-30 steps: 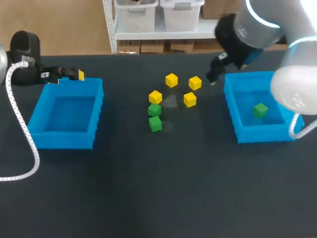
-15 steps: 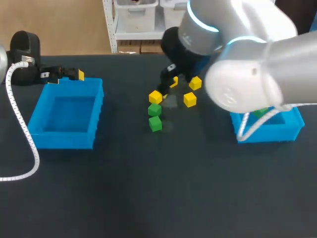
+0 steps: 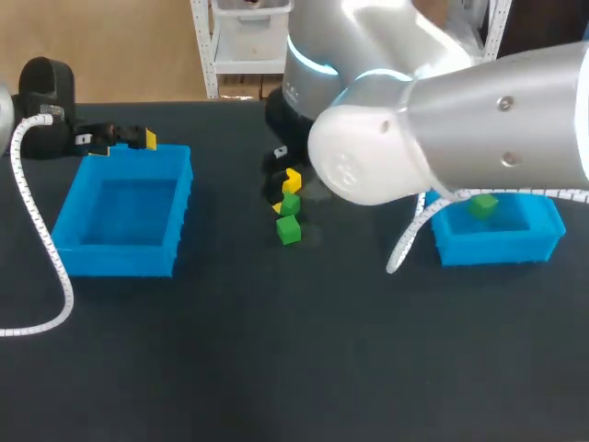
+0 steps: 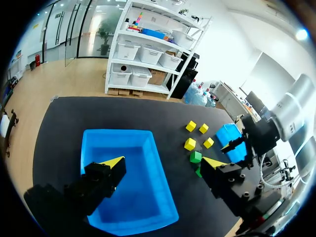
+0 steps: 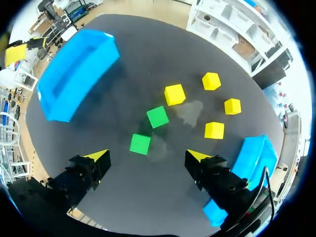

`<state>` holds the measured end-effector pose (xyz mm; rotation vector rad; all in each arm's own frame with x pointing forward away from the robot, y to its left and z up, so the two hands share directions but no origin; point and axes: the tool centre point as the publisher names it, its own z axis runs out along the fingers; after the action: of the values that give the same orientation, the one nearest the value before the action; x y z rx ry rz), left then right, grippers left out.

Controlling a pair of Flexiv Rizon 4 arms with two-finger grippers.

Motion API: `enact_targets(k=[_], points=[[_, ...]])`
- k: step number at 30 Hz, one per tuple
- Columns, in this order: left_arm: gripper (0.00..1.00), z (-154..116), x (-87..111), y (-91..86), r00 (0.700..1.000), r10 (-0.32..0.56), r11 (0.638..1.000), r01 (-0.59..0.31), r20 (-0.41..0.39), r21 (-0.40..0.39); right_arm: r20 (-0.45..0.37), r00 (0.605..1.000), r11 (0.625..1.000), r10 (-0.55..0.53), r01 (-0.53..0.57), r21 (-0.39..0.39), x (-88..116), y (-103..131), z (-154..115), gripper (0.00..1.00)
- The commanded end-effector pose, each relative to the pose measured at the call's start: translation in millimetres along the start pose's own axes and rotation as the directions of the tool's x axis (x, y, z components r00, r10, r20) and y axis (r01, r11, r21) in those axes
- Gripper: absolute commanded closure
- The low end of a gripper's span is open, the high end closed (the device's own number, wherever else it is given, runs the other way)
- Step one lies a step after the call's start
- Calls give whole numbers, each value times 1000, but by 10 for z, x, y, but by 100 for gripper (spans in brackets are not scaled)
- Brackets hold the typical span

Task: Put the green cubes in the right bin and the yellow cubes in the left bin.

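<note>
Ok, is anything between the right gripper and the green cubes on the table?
Nothing visible. The right gripper is open, the near green cube just ahead of it; the other green cube and a yellow cube lie beyond.

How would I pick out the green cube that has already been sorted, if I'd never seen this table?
Find the blue bin on the robot's right side of the table. One green cube lies inside it. The other two green cubes sit out on the middle of the dark table beside yellow cubes; this is the only cube inside a bin.
</note>
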<state>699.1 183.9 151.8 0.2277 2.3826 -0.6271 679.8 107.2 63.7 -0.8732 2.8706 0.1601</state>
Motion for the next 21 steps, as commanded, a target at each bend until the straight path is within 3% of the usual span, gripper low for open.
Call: enact_targets(k=[1,12,21], points=[[0,4,7,13,1000,1,1000,-1,4,6,-7,1000,1000,10,-10,6,-18,26,130,0],[0,4,7,13,1000,1,1000,-1,4,6,-64,997,999,39,-39,0,58,88,473,0],[0,4,7,13,1000,1,1000,-1,4,6,-97,994,999,49,-49,-1,-6,147,677,0]])
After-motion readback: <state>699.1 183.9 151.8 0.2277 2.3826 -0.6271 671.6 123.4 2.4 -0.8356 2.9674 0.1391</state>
